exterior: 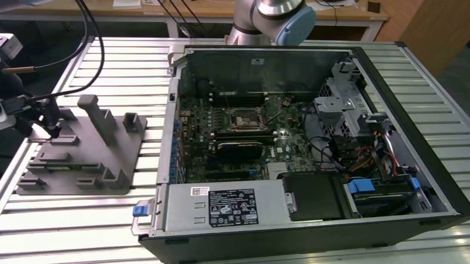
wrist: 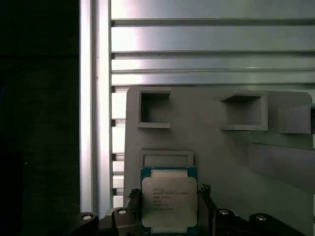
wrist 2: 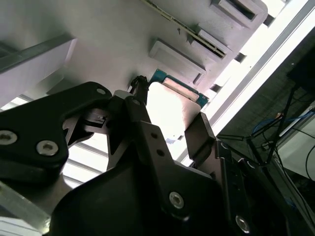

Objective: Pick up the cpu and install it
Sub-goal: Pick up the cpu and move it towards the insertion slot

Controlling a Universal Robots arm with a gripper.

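Observation:
The cpu point(wrist: 169, 201), a small square chip with a silvery top plate and a teal-green rim, sits low over the grey plastic tray point(wrist: 216, 147), just below a shallow framed recess. In the second wrist view the cpu point(wrist 2: 172, 110) glares white between the black fingers point(wrist 2: 199, 132). My gripper point(wrist: 169, 191) is holding the cpu, with a finger against each side edge. The exterior view has the gripper point(exterior: 52, 129) at the far left corner of the tray point(exterior: 110, 165). The black-framed socket point(exterior: 245, 119) lies in the green motherboard's middle.
The open computer case point(exterior: 309, 148) lies on its side to the exterior view's right of the tray, with a power supply point(exterior: 224, 206) at its near edge and drive bays and cables at its right. Upright posts point(exterior: 96, 118) rise from the tray. Everything rests on a slatted metal table point(exterior: 81, 214).

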